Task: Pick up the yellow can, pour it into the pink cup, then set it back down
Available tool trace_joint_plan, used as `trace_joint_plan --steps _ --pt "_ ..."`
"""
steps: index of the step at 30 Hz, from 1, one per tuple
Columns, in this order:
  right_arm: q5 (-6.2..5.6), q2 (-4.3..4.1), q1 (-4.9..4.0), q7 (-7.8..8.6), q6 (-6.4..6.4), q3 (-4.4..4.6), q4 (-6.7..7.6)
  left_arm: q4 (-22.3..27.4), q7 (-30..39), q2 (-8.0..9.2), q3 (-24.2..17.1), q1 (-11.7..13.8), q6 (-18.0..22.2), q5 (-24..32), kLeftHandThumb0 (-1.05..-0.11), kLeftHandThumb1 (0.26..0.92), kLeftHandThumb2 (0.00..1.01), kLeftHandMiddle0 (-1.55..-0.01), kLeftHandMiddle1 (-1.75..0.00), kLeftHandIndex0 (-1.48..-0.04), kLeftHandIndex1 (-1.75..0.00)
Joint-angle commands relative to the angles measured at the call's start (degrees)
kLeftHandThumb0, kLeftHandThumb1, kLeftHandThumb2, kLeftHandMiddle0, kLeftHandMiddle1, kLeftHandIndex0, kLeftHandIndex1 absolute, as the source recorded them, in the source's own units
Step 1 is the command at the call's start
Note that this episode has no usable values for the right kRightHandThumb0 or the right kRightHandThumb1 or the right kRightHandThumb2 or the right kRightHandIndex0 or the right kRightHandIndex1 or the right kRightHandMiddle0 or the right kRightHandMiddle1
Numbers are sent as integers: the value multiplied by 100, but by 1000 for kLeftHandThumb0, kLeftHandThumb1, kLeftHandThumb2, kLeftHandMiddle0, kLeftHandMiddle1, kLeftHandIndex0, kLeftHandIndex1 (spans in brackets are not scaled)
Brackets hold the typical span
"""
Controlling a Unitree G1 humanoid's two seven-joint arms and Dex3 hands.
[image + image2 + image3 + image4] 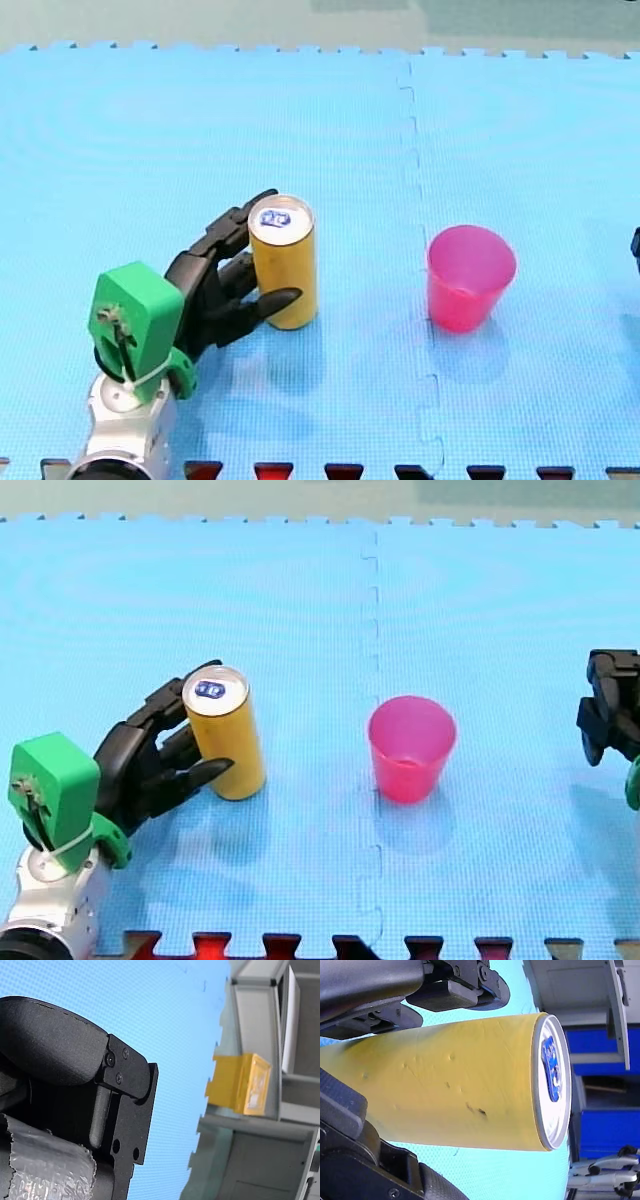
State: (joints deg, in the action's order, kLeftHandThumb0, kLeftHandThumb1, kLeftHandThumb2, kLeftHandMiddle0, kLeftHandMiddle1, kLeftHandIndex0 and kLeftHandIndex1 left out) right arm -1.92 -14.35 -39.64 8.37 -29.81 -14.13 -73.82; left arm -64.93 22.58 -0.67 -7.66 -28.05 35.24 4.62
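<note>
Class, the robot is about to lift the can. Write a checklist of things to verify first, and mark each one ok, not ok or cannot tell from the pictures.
1. Left robot hand grips the can: ok, fingers behind it, thumb across its front.
2. Can stands upright on the mat: ok.
3. Cup is upright with its mouth facing up: ok.
4. Path from can to cup is free: ok, bare mat lies between them.
5. Right robot hand is out of the way: ok, it is at the right edge, apart from the cup.
6. Can is opened and holds something to pour: cannot tell.
</note>
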Motion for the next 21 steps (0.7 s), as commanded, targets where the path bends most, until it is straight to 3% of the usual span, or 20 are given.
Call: trace_joint_plan --steps 1,7,21 --pt "-28 -10 8 15 -17 -12 13 59 -35 38 23 -4 -23 -8 -1014 702 2 -359 -1 -302 0" --pt "-33 -3 7 27 -16 -21 11 103 -349 37 -4 -34 -214 4 -987 709 2 -490 -44 -387 -24" --pt "-33 9 32 44 -51 -31 11 338 -1133 151 299 0 -553 -456 -895 743 4 -524 -16 -433 -11"
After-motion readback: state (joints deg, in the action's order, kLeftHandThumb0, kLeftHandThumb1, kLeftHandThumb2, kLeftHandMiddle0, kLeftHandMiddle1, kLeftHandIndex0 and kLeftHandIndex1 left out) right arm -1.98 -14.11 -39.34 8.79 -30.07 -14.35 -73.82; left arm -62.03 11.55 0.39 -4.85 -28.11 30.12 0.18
